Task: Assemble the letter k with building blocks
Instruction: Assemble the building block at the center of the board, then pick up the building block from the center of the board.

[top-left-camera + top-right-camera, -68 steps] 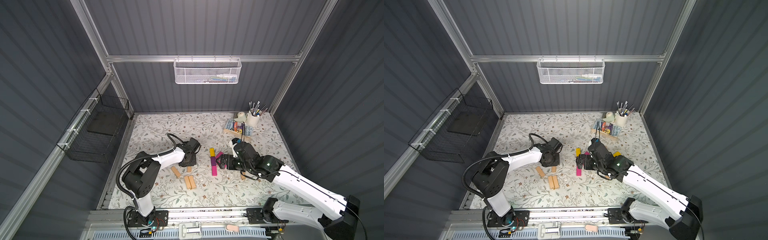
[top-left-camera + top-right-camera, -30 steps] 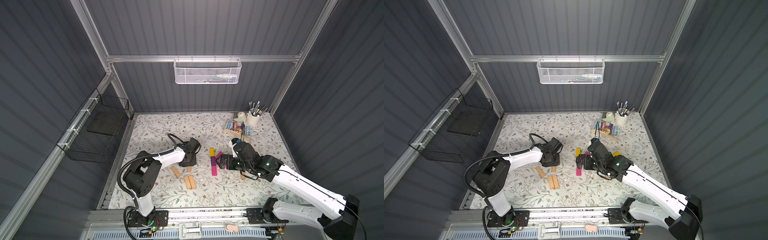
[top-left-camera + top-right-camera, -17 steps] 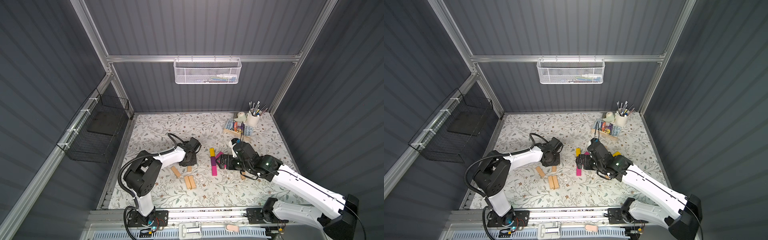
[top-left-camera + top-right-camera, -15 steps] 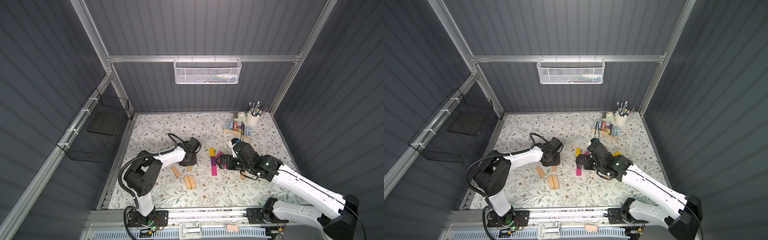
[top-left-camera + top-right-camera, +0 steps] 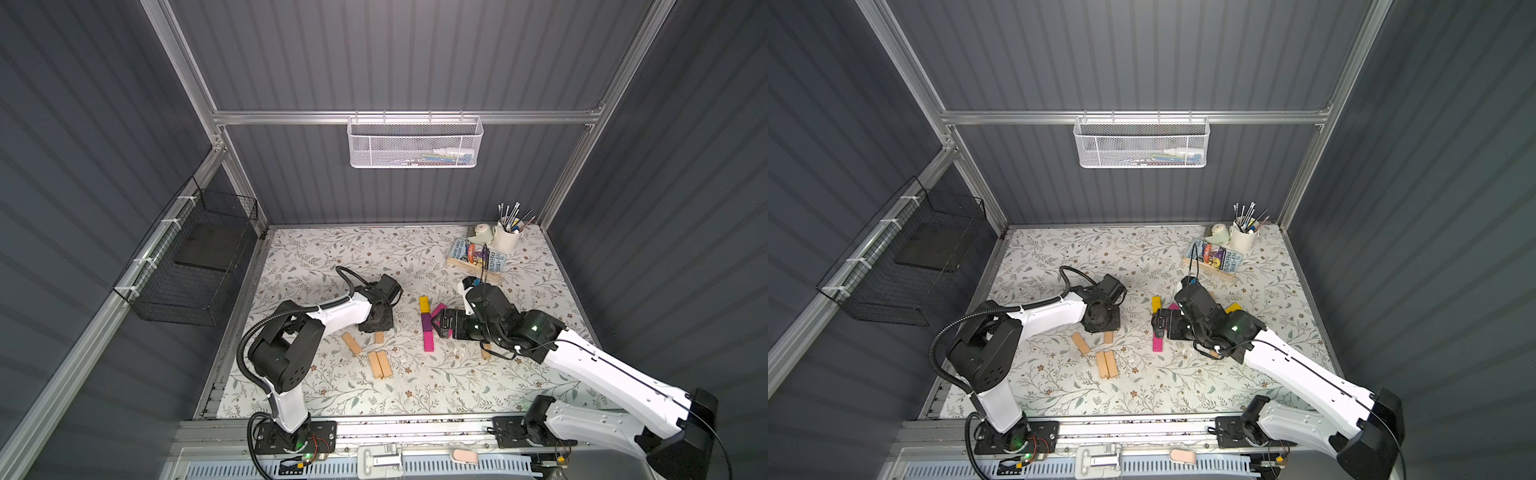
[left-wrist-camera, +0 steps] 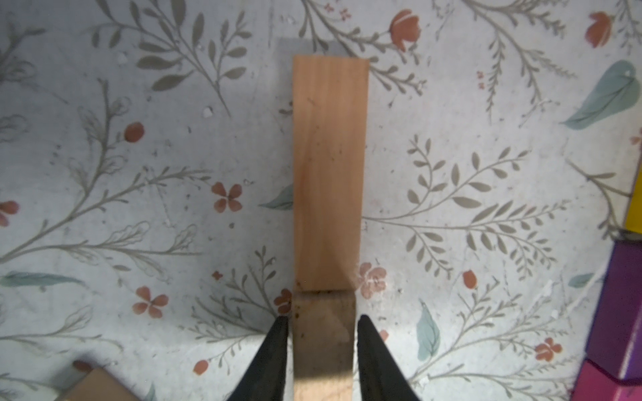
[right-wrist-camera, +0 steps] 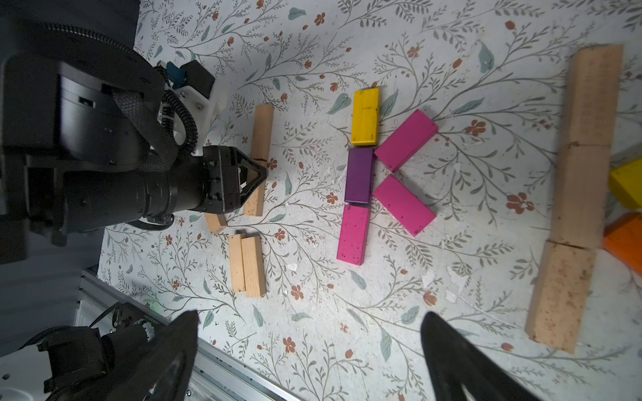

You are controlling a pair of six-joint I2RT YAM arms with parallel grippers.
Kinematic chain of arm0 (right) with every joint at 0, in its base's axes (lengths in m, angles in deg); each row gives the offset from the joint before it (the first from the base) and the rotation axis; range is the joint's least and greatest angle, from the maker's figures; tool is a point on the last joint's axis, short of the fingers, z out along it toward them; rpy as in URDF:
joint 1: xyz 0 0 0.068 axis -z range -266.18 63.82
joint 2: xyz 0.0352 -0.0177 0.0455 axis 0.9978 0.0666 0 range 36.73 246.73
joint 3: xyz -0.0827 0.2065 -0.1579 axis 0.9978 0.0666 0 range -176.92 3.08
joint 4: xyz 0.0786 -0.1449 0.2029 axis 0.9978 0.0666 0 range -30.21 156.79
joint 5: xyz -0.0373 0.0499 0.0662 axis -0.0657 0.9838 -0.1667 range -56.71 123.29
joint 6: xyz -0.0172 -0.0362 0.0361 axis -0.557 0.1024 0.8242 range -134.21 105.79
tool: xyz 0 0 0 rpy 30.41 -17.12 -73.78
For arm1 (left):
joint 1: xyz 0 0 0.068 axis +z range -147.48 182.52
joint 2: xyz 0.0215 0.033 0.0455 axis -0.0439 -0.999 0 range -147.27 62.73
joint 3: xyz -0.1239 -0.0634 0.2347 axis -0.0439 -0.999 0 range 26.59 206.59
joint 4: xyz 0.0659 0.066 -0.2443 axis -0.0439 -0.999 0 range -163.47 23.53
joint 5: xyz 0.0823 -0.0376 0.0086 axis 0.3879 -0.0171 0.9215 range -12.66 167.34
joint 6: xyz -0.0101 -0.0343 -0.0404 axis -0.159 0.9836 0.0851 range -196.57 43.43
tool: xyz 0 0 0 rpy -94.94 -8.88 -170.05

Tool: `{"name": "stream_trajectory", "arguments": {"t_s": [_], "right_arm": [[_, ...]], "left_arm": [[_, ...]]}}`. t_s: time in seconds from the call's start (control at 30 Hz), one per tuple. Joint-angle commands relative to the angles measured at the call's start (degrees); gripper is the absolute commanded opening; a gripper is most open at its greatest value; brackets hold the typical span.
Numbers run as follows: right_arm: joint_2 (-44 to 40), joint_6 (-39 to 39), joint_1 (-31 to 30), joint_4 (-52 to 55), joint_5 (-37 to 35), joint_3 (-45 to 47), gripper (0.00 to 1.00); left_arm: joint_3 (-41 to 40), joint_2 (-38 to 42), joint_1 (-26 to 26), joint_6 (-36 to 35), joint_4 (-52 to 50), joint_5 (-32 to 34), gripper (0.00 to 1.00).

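The left gripper [image 6: 323, 317] straddles a plain tan wooden bar [image 6: 323, 350] butted against another tan bar [image 6: 330, 173] on the table. Pinching or freed, I cannot tell. The right gripper [image 7: 309, 347] gapes empty (near the painted-block K [image 7: 359, 178]). Lifting askew could drag the bar crooked.

**Floral tabletop with blocks at its centre**

The floral table [image 5: 332, 257] carries at its centre a yellow block [image 5: 423, 304], a purple block [image 5: 426, 322] and a magenta block [image 5: 428, 341], laid end to end from 12 to 6 o'clock. On their 3 o'clock side, just beside the purple block, lie a far slanted magenta block [image 7: 405, 140] and a near slanted magenta block [image 7: 403, 205]. Toward 7 o'clock lie a tan pair [image 5: 380, 364] and a tilted tan block [image 5: 351, 343]. At 1 o'clock stand a book tray [image 5: 457, 263], a white cup [image 5: 505, 241] and a tape roll [image 5: 483, 231].
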Motion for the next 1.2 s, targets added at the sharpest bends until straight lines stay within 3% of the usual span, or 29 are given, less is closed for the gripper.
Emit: {"name": "stream_trajectory", "arguments": {"t_s": [0.0,0.2,0.43,0.53,0.6,0.7,0.8,0.87,1.17], "right_arm": [[0.06,0.09,-0.04,0.40,-0.24,0.50,0.99],[-0.04,0.30,-0.07,0.51,-1.27,0.67,0.99],[-0.71,0.94,-0.03,-0.70,-1.93,1.77,0.99],[0.08,1.14,-0.03,-1.74,-1.00,1.82,0.99],[0.93,1.21,-0.04,-2.33,-0.35,1.61,0.99],[1.35,1.21,-0.06,-2.10,-0.17,1.35,0.99],[0.55,1.73,-0.06,-2.22,-1.06,2.33,0.99],[-0.31,2.03,-0.06,-2.23,-1.61,2.86,0.99],[-1.97,2.26,-0.04,-1.08,-2.31,3.22,0.99]], "left_arm": [[1.14,-0.13,0.44,0.59,-1.73,0.43,0.37],[2.02,4.83,0.44,1.29,-4.00,1.68,0.38],[-4.07,21.58,0.44,3.04,-9.32,3.71,0.38],[-8.29,27.29,-0.01,5.13,-10.82,-0.44,0.42],[-9.74,29.24,-3.34,7.58,-11.98,-1.14,0.46],[-9.17,28.29,-10.37,11.85,-13.57,0.61,0.54],[-9.42,24.91,-15.89,15.60,-12.81,2.20,0.78],[-9.63,21.98,-18.33,16.78,-11.99,2.92,0.88],[-11.79,13.90,-20.26,16.16,-11.61,6.80,0.89]]}}
